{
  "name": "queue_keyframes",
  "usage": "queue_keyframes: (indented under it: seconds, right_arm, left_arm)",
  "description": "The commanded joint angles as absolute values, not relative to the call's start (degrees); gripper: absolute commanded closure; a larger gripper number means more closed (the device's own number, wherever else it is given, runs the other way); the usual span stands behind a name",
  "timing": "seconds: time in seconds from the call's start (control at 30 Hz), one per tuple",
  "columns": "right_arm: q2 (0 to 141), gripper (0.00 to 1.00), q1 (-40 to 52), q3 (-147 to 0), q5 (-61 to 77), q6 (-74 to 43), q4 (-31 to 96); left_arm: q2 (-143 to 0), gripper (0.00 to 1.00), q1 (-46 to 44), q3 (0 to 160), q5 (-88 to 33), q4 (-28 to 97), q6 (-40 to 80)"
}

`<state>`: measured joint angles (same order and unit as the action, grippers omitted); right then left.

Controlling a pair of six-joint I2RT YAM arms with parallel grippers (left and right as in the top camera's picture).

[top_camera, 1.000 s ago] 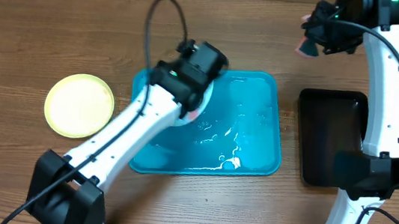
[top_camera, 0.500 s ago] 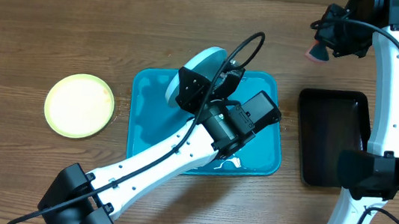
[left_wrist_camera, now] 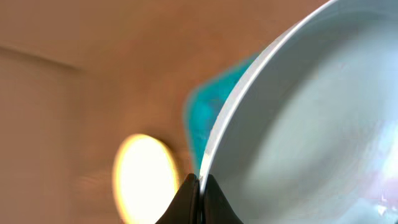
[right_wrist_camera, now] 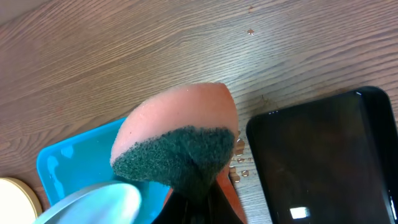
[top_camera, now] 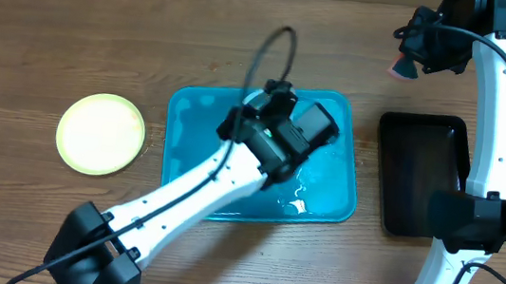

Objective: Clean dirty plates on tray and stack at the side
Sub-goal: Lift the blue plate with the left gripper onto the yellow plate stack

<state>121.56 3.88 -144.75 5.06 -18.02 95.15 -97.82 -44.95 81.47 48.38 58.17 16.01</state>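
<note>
Wooden table (top_camera: 56, 24). Turquoise tray (top_camera: 188, 144) sits at centre with a wet sheen, and black tray (top_camera: 422, 171) is just right of it. Yellow plate (top_camera: 101, 133) lies flat on the table, left of the turquoise tray and apart from it. White plate (left_wrist_camera: 311, 112) is held over the turquoise tray, with left gripper (left_wrist_camera: 199, 186) clamped on its rim. Right gripper (right_wrist_camera: 198, 202) pinches a pink sponge (right_wrist_camera: 177, 140), green scrub pad showing, above the table past the black tray's far end.
</note>
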Motion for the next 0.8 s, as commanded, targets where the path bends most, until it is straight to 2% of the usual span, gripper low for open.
queue_keyframes:
  seconds: [0.0,0.2,0.27,0.67,0.77]
  right_arm:
    - [120.66,0.96,3.66,-145.73,4.56,-17.52,94.87]
    - [120.66,0.96,3.66,-145.73,4.56,-17.52,95.33]
    - [120.66,0.96,3.66,-145.73,4.56,-17.52,95.31]
    - [120.66,0.96,3.66,-145.73,4.58,-17.52,95.37]
    - [120.66,0.96,3.66,-145.73,4.58,-17.54,95.59]
  left_arm:
    - [-95.9,0.96,-38.22,82.54,25.96,58.52,18.92]
    - [-93.38,0.96,-21.98,82.54,7.57,59.27,18.79]
    - [-92.99,0.96,-12.75,82.54,2.26,60.66,17.78]
    - [-93.1,0.96,21.37,75.7,-1.15,58.28,16.51]
    - [-93.12,0.96,25.56,72.55,-1.15,55.94,16.53]
